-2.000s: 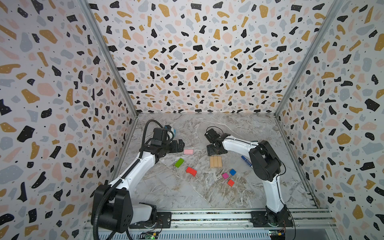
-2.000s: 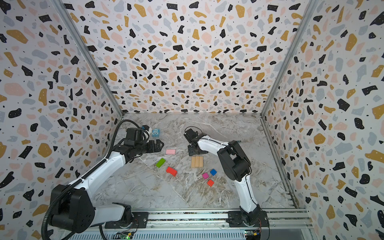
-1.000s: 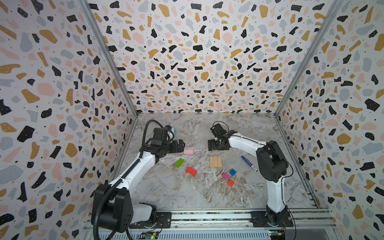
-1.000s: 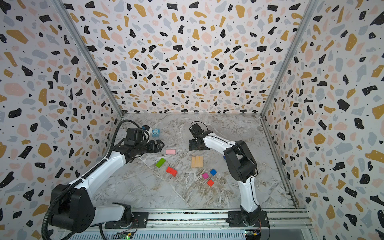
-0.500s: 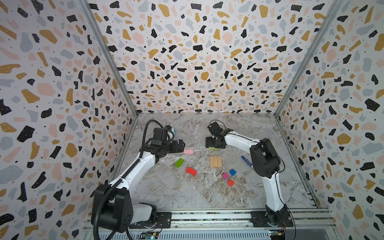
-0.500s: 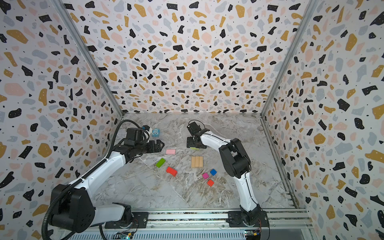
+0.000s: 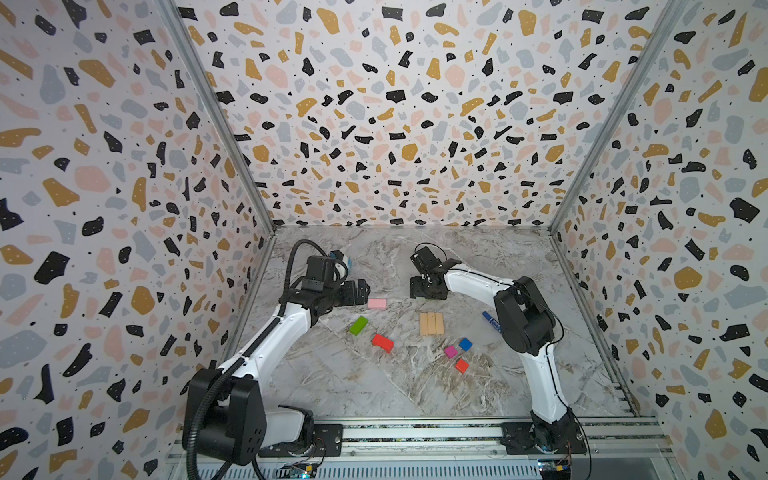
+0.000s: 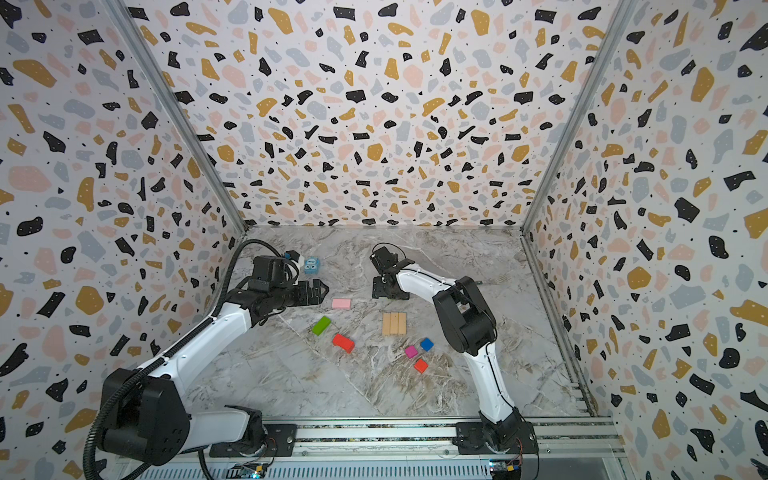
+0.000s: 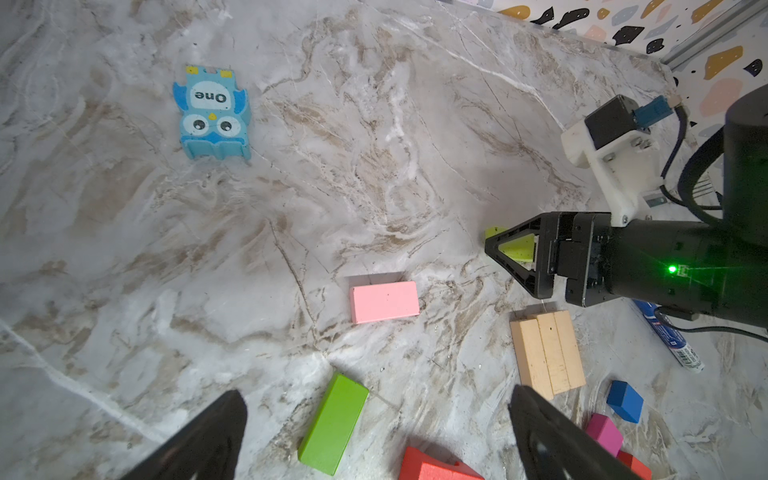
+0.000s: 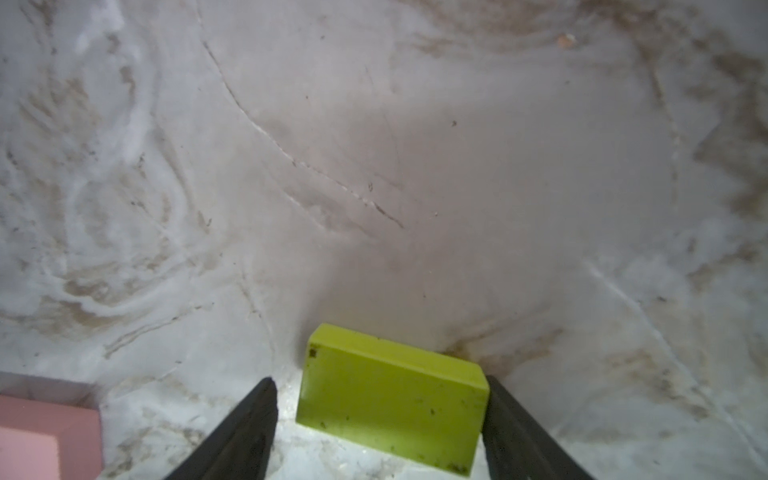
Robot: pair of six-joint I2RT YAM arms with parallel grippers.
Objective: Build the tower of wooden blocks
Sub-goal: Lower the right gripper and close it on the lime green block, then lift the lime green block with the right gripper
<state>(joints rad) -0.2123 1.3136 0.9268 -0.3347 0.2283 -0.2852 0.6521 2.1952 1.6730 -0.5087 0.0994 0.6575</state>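
We square the right gripper [image 10: 379,380], spread astride the lime-green block [image 10: 390,399] with one side gapped, before pinching it off the worktop [image 10: 415,124]; left gripper [image 9: 374,392] hangs spread, empty.

We count three tan oblongs [image 7: 431,323], two green blocks [image 7: 358,325], one pink block [image 7: 376,304], one red block [image 7: 382,343], three cubes [image 7: 465,344], one marker [image 7: 490,321], one owl box [image 8: 311,265].

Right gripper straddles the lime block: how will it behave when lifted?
The lime block looks like solid painted wood, so probably rigid and light. Flat sides facing the right gripper should hold squarely, though smooth paint might slip. It lies flat, so unlikely to roll.
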